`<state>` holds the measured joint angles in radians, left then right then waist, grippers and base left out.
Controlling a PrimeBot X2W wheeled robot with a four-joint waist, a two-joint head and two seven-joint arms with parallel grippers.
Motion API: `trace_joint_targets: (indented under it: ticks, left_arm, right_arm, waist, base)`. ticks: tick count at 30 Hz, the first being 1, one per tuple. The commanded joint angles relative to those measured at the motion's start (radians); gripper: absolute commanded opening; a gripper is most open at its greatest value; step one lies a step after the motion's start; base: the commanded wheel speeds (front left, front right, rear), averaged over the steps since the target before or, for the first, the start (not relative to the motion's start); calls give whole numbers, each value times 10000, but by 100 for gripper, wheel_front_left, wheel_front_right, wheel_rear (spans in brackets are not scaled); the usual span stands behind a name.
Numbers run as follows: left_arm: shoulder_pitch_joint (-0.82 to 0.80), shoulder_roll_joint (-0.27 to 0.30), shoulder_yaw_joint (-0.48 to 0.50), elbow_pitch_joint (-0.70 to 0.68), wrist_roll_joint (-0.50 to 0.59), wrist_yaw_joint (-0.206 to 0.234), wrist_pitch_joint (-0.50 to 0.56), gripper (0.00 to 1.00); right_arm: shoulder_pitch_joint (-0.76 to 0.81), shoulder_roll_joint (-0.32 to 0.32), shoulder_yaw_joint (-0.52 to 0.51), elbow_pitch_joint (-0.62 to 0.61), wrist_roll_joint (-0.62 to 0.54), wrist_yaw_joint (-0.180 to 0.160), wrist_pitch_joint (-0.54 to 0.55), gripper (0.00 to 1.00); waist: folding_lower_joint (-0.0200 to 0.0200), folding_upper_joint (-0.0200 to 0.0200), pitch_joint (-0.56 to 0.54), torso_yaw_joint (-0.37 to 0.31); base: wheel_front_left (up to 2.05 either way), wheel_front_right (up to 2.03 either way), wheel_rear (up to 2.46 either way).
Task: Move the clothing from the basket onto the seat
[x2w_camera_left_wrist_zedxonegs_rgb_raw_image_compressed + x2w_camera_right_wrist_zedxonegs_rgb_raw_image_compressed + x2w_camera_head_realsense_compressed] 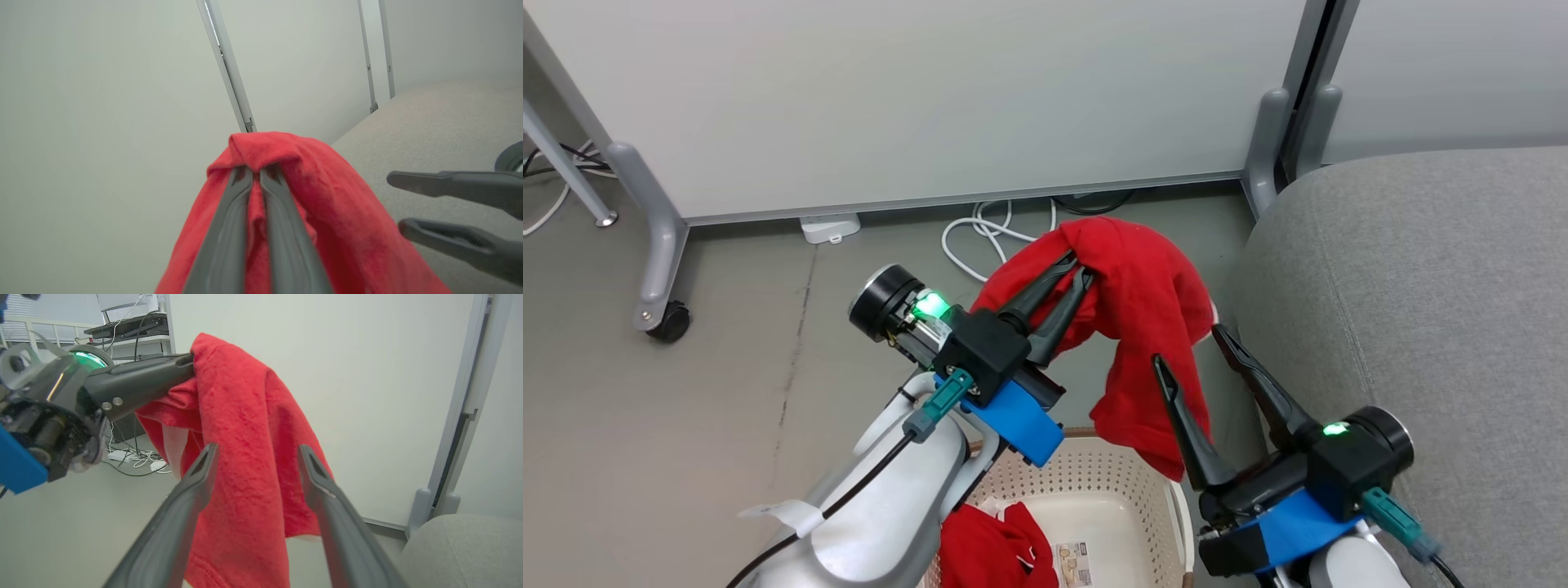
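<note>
Basket at 6 o'clock: red clothing inside, partly hidden by my forearm. Left gripper clenched on a red garment above it; right gripper spread wide. Seat at 3 o'clock.

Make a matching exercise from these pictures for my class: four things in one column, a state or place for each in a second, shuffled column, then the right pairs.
Things
1. left gripper
2. right gripper
3. basket
4. seat

States and places
A. cream, perforated, with red clothing lying inside
B. shut on the lifted red garment
C. light grey, on the robot's right
D. open, holding nothing

Pairs: 1-B, 2-D, 3-A, 4-C
</note>
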<state>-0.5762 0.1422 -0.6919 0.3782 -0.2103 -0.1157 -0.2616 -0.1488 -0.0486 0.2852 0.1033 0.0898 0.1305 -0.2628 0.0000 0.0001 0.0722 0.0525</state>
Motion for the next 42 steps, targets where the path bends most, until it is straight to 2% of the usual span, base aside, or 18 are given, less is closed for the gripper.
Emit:
trace_joint_targets:
  ticks: [1,11,12,13,38,39,40,42]
  left_arm:
    - [129,-39,9,-62,37,-56,-51,0]
    - [210,-436,-418,-317,134,-146,-51,0]
    - [220,-460,-461,-347,136,-153,-51,0]
    - [228,-480,-492,-363,126,-153,-51,0]
    - [315,-412,-720,-313,-130,-154,-51,0]
    - [308,-414,-682,-321,-80,-155,-51,41]
    - [310,-422,-658,-309,-36,-155,-51,100]
    - [316,-442,-600,-303,26,-155,-51,100]
  right_arm:
    - [-135,-32,55,77,-17,5,-33,100]
    - [-964,-31,437,1230,243,5,-31,100]
    - [-992,-29,483,1280,339,5,-33,59]
    - [-1043,-31,518,1267,399,5,-31,0]
    - [-893,-31,517,1199,649,5,-31,0]
    - [-898,-31,516,1190,640,5,-33,0]
    - [-903,-31,515,1183,633,5,-31,0]
    - [-912,-31,512,1177,638,5,-31,0]
  waist:
    - [0,-1,11,35]
    - [0,-1,61,502]
    - [0,-1,58,543]
    - [0,-1,56,581]
    - [0,-1,-5,643]
    - [0,-1,6,644]
    - [0,-1,18,646]
    - [0,-1,39,647]
  base:
    - [0,0,0]
    - [0,0,0]
    - [0,0,0]
    - [0,0,0]
    - [0,0,0]
    - [0,0,0]
    - [0,0,0]
    - [0,0,0]
